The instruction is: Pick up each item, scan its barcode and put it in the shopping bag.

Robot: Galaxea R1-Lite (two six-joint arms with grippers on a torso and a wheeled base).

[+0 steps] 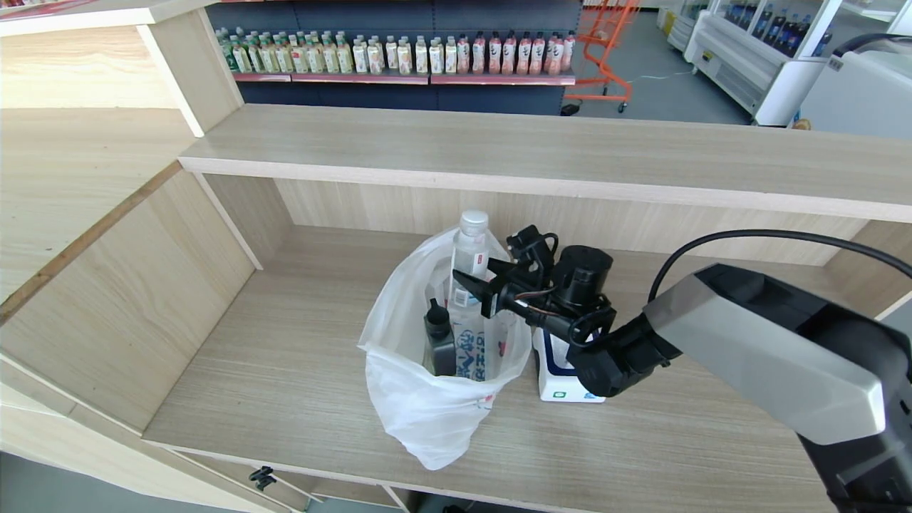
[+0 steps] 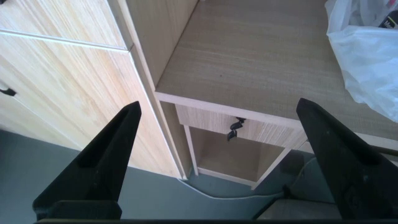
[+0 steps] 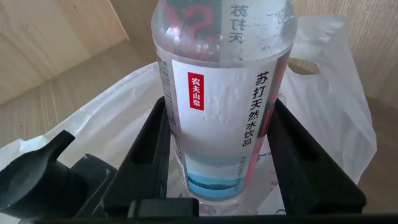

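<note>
At the back, the bottle (image 3: 221, 74) stands upright in the mouth of the bag (image 1: 427, 413), beside a dark bottle (image 1: 439, 340). We judge that letting go too high could topple it, and fingers drawn out carelessly could snag the thin plastic and drag the bag over. Our right gripper (image 3: 217, 124) clasps the bottle, fingers pressed to both sides. Our left gripper (image 2: 219, 106) hangs spread wide and empty off the counter (image 2: 249, 56) edge.
</note>
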